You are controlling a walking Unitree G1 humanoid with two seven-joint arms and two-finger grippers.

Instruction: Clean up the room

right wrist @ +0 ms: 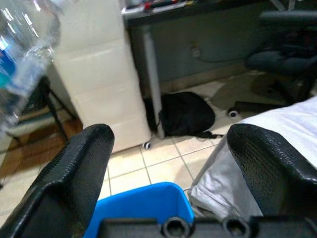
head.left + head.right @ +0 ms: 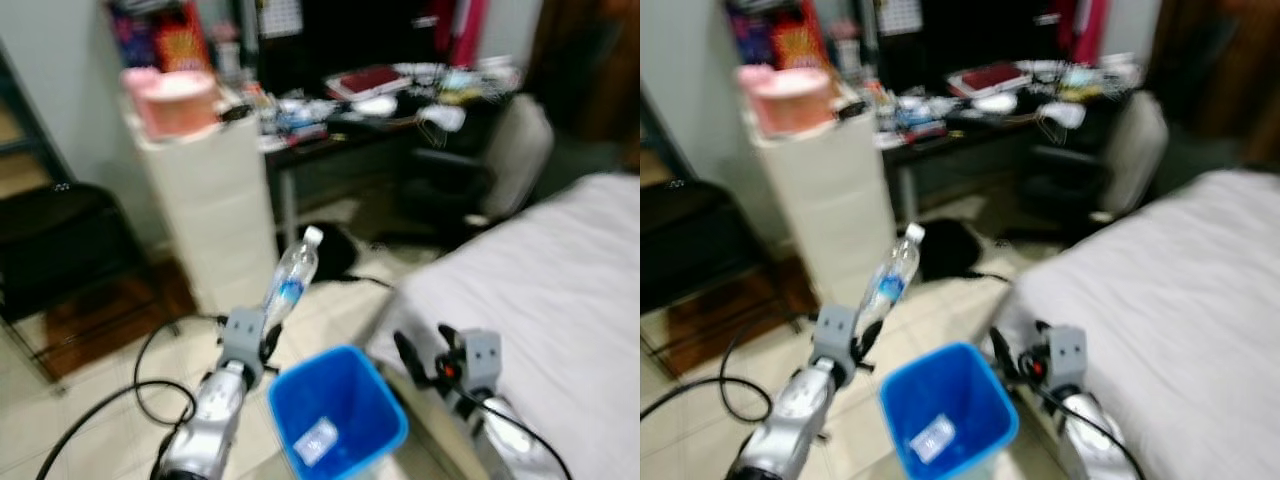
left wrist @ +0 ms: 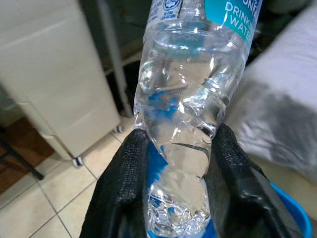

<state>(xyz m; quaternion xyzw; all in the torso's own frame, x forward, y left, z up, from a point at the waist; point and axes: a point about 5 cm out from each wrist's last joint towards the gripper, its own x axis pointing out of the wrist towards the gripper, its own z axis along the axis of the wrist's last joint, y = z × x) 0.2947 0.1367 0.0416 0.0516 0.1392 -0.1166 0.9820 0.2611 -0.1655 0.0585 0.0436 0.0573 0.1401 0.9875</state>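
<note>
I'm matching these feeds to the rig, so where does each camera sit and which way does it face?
Left eye: head, looking down at the blue bin, both arms showing.
Right eye: same head camera, same scene, with the bed at the robot's right.
Left wrist: along the left gripper, its fingers clamping the water bottle.
Right wrist: along the open right gripper, facing the white drawer unit.
All four share bottle and bin.

Clear, crinkled glossy plastic water bottle (image 3: pixel 190 114); matt textured black fingers (image 3: pixel 124 193); smooth blue plastic bin (image 2: pixel 335 410); glossy tiled floor (image 2: pixel 100 400); soft white bedsheet (image 2: pixel 560 280).
</note>
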